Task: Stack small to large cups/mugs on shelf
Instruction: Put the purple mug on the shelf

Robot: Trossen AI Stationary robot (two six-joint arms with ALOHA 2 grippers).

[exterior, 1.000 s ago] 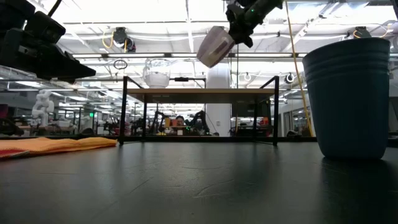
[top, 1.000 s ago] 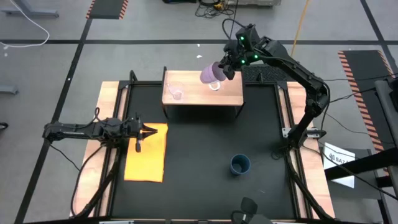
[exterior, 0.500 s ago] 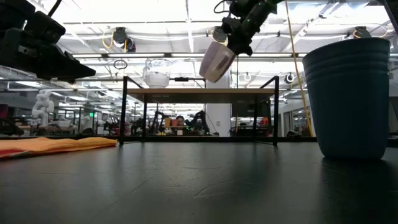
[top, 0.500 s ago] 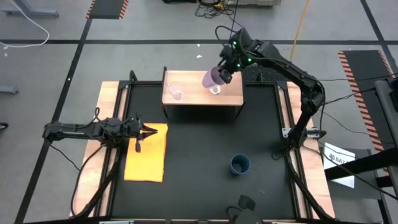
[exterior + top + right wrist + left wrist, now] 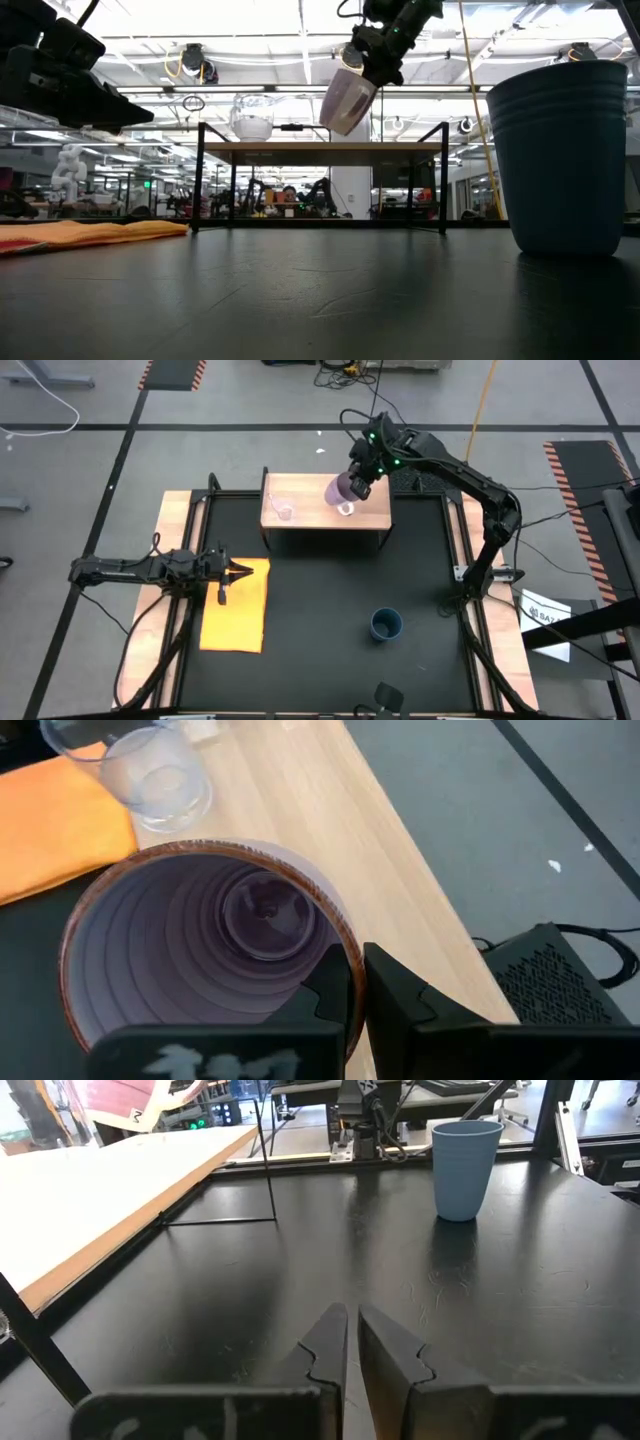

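My right gripper (image 5: 356, 482) is shut on the light purple mug (image 5: 341, 488), held above the right part of the light-wood shelf (image 5: 310, 512). In the low view the mug (image 5: 345, 100) hangs tilted above the shelf top (image 5: 320, 152). The tiny clear glass cup (image 5: 284, 510) stands on its base on the shelf's left part. The dark blue cup (image 5: 386, 624) stands upright on the black table at the near right. My left gripper (image 5: 235, 570) is shut and empty over the orange mat (image 5: 235, 615) at the left. My right gripper holds the mug by its rim (image 5: 335, 935), one finger (image 5: 330, 995) inside the mug and the other outside its wall. The fingers come from above, slanting from the table's far right. The mug is lifted clear of the shelf and tilted, its mouth up toward the gripper.
The shelf stands on thin black legs (image 5: 200, 180) at the table's far edge. Wooden strips (image 5: 175, 560) run along the table's left and right sides. A person sits in the room behind the shelf in the low view (image 5: 290, 195).
My right gripper has gone down toward the shelf and a little toward the table's left edge, still holding the purple mug. The mug has tipped from lying steeply aslant to nearer upright, and stays clear of the shelf.
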